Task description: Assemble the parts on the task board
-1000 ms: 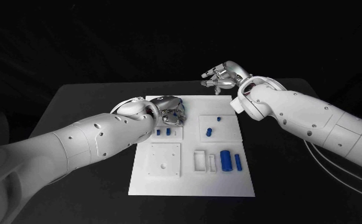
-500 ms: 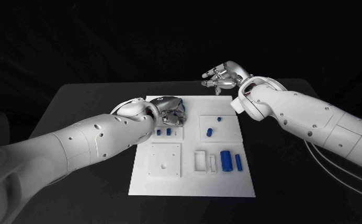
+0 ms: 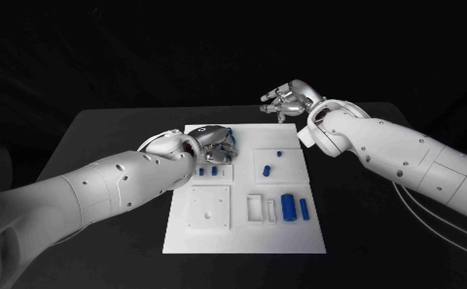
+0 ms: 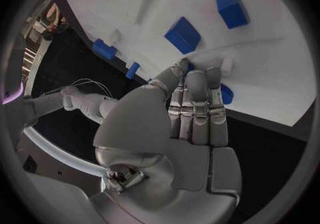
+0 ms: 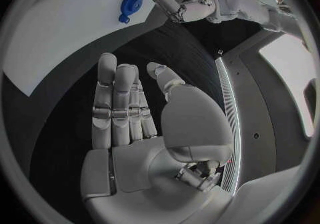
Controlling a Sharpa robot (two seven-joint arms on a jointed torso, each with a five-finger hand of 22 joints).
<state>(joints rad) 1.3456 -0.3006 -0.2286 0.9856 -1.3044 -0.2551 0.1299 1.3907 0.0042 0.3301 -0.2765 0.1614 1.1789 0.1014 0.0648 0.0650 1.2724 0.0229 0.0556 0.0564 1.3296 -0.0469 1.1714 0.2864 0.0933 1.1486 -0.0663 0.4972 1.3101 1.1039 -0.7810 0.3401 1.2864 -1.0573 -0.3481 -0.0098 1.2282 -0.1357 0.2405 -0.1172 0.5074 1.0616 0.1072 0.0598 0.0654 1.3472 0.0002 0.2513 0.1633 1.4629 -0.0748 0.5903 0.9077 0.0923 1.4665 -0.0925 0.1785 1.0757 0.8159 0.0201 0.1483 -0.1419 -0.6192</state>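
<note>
Since a second ago my left hand (image 3: 216, 142) has barely shifted over the board's (image 3: 243, 235) far corner, fingers hiding any grip, board and parts (image 3: 289, 208) slid slightly left; right hand (image 3: 287, 102) hovers open beyond it.

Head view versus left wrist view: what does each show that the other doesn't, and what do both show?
Head view alone: the whole task board, the large blue cylinder near its front, and the right hand raised beyond the board's far edge, open and holding nothing.

Left wrist view alone: the left hand's palm side, fingers straight and together, tips at the board beside a blue part.

Both: the left hand over the board.
</note>
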